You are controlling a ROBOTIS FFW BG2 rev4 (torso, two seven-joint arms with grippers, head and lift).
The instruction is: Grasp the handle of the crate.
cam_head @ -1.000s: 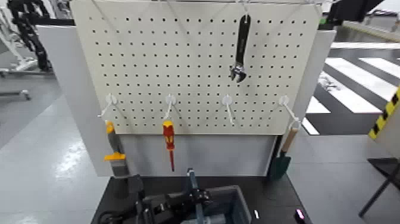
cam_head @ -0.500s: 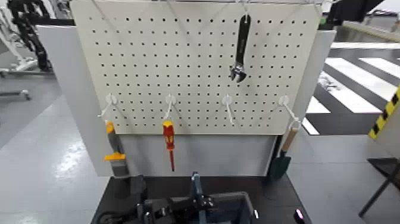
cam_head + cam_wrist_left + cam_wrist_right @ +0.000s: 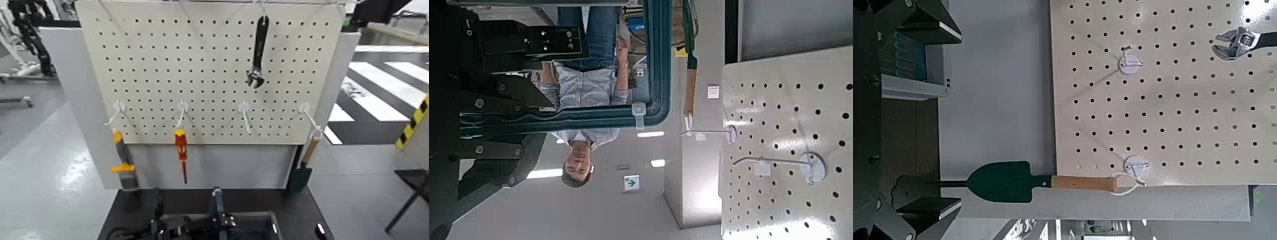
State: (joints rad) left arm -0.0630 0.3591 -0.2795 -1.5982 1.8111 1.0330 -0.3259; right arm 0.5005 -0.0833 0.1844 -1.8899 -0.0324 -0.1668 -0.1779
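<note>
Pegboard (image 3: 210, 70) above black tabletop (image 3: 300, 207)

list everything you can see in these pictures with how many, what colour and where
pegboard: one, cream, upright behind the table
wrench: one, black, hanging high on the pegboard
screwdriver: one, red and yellow, on a lower hook
brush-like tool: one, orange and grey, on the lower hook farthest to the robot's left
trowel: one, green blade, wooden grip, on the hook farthest to the robot's right
empty hook: one, white, between screwdriver and trowel
crate: one, blue-grey, on the black table
handle: one, blue-grey, upright in the crate
person: one, grey shirt, seen only in the left wrist view
left gripper: black, at the handle
</note>
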